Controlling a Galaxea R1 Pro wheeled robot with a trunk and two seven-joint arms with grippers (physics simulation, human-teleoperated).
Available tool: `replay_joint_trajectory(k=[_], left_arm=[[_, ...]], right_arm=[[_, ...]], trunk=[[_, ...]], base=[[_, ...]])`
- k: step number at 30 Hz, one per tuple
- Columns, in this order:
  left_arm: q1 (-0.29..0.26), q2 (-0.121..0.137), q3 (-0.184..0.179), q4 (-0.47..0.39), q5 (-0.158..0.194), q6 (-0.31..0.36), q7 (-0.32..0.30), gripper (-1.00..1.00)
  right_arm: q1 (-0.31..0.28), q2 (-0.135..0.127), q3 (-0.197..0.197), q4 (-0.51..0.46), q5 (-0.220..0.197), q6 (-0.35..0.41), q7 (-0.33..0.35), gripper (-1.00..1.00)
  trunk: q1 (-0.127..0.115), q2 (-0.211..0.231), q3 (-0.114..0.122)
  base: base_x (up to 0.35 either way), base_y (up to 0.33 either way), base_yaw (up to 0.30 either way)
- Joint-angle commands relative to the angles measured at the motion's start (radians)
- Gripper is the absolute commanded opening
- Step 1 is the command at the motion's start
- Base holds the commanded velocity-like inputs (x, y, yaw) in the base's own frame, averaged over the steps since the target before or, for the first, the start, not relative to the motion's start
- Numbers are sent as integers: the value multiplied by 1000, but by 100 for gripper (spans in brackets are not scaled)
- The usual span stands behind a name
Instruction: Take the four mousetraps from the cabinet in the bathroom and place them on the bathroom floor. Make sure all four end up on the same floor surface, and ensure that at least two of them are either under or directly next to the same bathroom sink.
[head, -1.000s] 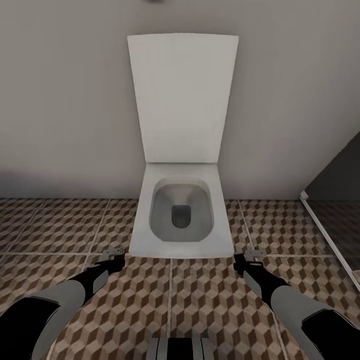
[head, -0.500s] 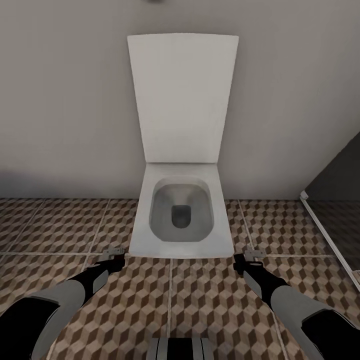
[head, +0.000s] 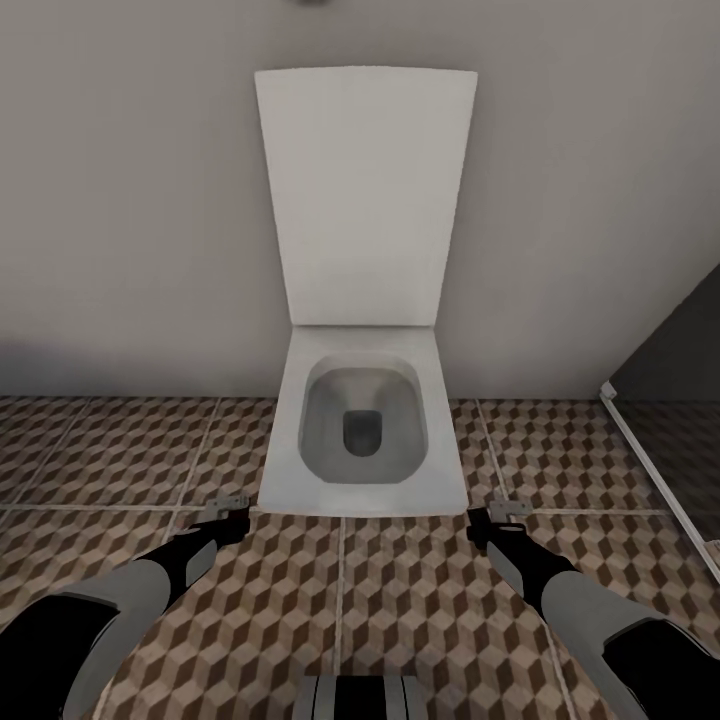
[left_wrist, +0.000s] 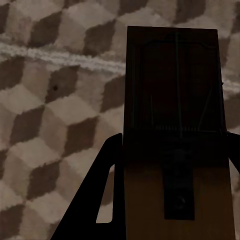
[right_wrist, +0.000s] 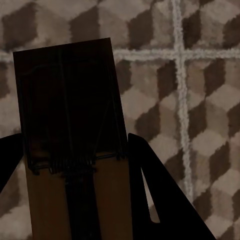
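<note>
While both arms hang low over the bathroom floor (head: 400, 620), each of my grippers has a mousetrap clamped between its fingers.

Left gripper (head: 228, 507): closed down to the width of the board. The left wrist view shows the left mousetrap (left_wrist: 172, 145) running lengthwise out between the dark fingers (left_wrist: 100, 200), wire parts facing the camera, the far half in shadow and the near half lit orange-brown. It is held above the cube-patterned tiles, with a pale grout line crossing behind its far end. I cannot tell how high it is off the floor.

Right gripper (head: 503, 513): same state, closed on the board's two long edges. The right wrist view shows the right mousetrap (right_wrist: 75, 140) between the fingers (right_wrist: 160, 195), spring coil across the middle, over a crossing of grout lines.

Head view: the toilet (head: 362, 425) stands straight ahead against the grey wall, lid up, bowl open. The two grippers sit either side of its front edge, well apart, left one near the front left corner, right one near the front right corner. From there the traps show only as small grey slivers at the gripper tips; the wrist views give the board detail. A dark panel with a pale frame (head: 650, 470) stands at the right.
</note>
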Motion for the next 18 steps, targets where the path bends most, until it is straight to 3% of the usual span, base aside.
replay_joint_trajectory(k=[1, 18], left_arm=[[0, 0, -9, -1, 6, 0, 5, -100], [0, 0, -9, -1, 6, 0, 5, -100]], right_arm=[[0, -1, 8, -3, -10, 5, -6, -100], [0, -1, 8, -3, -10, 2, -6, -100]], trunk=[[0, 0, -1], [7, -4, -66]], base=[[0, 0, 0], [0, 0, 0]])
